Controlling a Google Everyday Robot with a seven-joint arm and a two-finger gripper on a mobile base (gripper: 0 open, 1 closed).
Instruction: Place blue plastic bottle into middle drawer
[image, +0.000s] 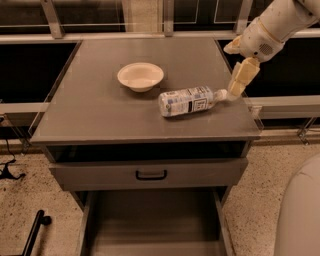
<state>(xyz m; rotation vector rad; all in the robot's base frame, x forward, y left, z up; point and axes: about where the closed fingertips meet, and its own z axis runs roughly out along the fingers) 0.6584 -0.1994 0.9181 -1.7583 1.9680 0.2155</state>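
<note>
Now the gripper (239, 80) hangs at 3 o'clock of the bottle (189, 100), beside its cap; it stands wide open. The bottle lies flat on the cabinet top (90, 110). It is best gripped mid-body, then lowered to the open drawer (155, 220) at 6 o'clock.

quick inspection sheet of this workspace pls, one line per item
surface: grey cabinet top, flat, holding two things
job's things: bottle lying on its side on the top, cap toward the right edge; middle drawer pulled open below
clutter: bowl upright, behind and left of the bottle, apart from it
grippers: gripper low beside the bottle's cap; contact cannot be told
cables: black cable on the floor at left
surroundings: drawer front with black handle; railing behind
</note>
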